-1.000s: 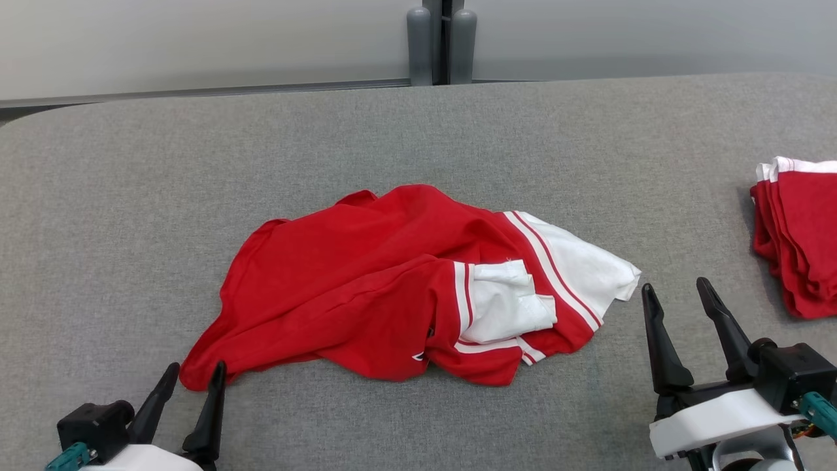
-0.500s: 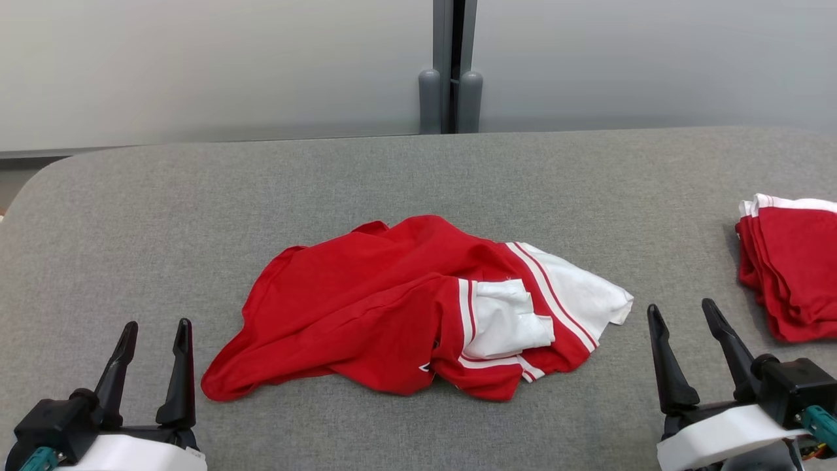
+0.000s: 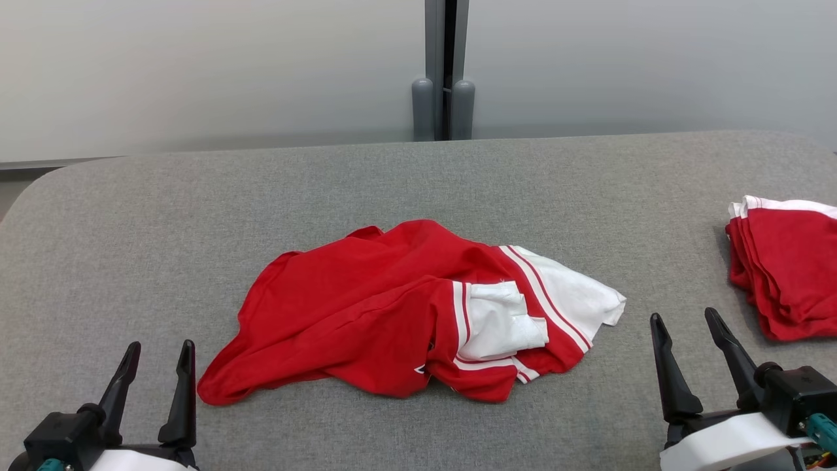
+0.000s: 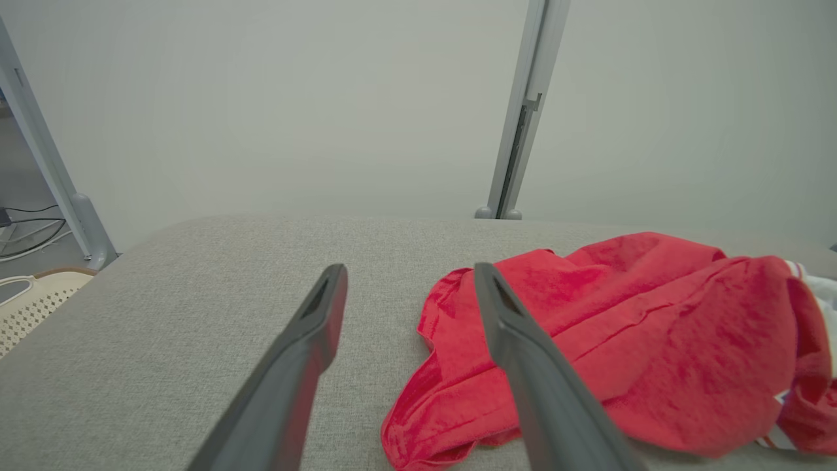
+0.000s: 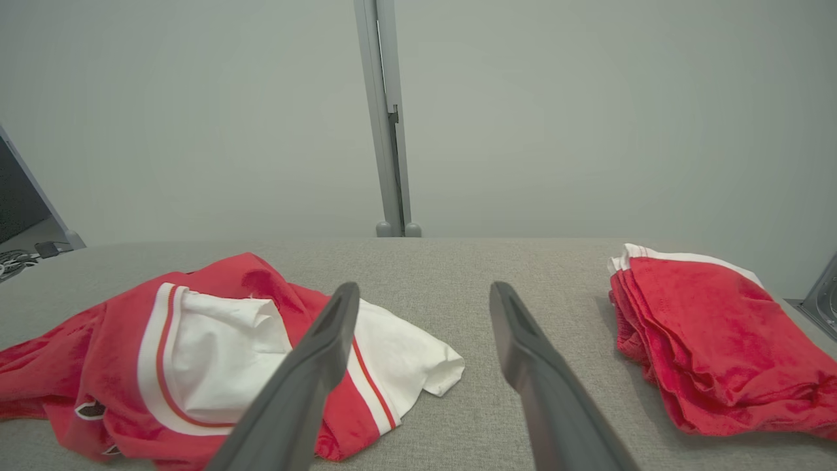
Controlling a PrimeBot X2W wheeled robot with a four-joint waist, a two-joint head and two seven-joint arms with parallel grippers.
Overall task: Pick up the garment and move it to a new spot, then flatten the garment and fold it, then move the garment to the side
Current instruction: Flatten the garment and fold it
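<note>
- A grey padded table (image 3: 131, 216) stands before a pale wall. My head camera has tipped up over the last second, so the whole picture has shifted.
- The red and white shirt (image 3: 392, 307) lies crumpled mid-table, its shape unchanged. A folded red pile (image 3: 791, 268) sits at the far right.
- My left claw (image 3: 162, 343), spread and empty, has risen a little beside the shirt's near corner.
- My right claw (image 3: 683, 314), spread and empty, waits near the white sleeve.
- I judge the first pick-up is not yet begun.

Bright, even, diffuse light; soft faint shadows under the garment (image 3: 392, 314); sharp focus, mild wide-angle curving in wrist views
</note>
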